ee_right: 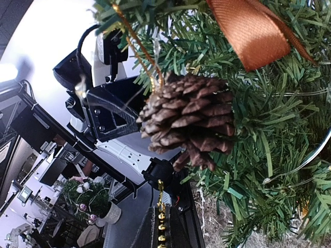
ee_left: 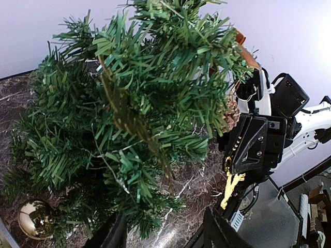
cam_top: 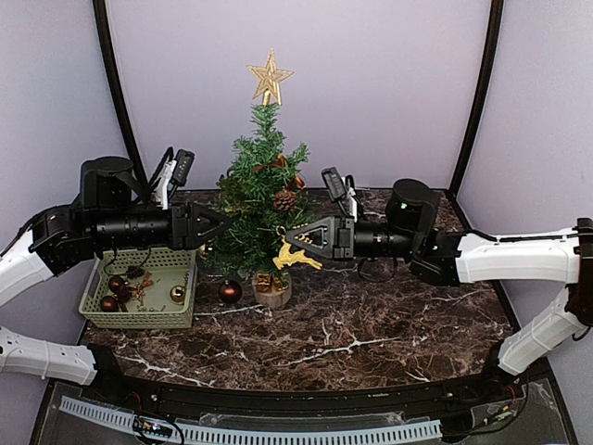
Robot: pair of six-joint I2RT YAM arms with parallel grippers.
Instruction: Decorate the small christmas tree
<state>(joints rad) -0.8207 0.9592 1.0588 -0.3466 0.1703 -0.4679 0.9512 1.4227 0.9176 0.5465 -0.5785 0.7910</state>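
Observation:
The small christmas tree (cam_top: 262, 199) stands mid-table on a pale stump base, topped by a gold star (cam_top: 269, 78). It carries a pine cone (ee_right: 186, 119) and an orange ribbon (ee_right: 253, 31). My left gripper (cam_top: 225, 223) is open at the tree's left side. In the left wrist view its fingers (ee_left: 220, 232) stand apart under the green branches (ee_left: 129, 119), gripping nothing. My right gripper (cam_top: 296, 243) is at the tree's right side, shut on a gold reindeer ornament (cam_top: 296, 254), which hangs below the jaws. The gold ornament (ee_right: 161, 227) shows pinched between the fingers in the right wrist view.
A green basket (cam_top: 176, 320) at the left holds several dark red and gold baubles. A dark red ball (cam_top: 230, 291) lies on the marble table beside the trunk, and a gold gift box (cam_top: 270, 281) sits at the base. A gold ball (ee_left: 35, 219) rests under the left branches.

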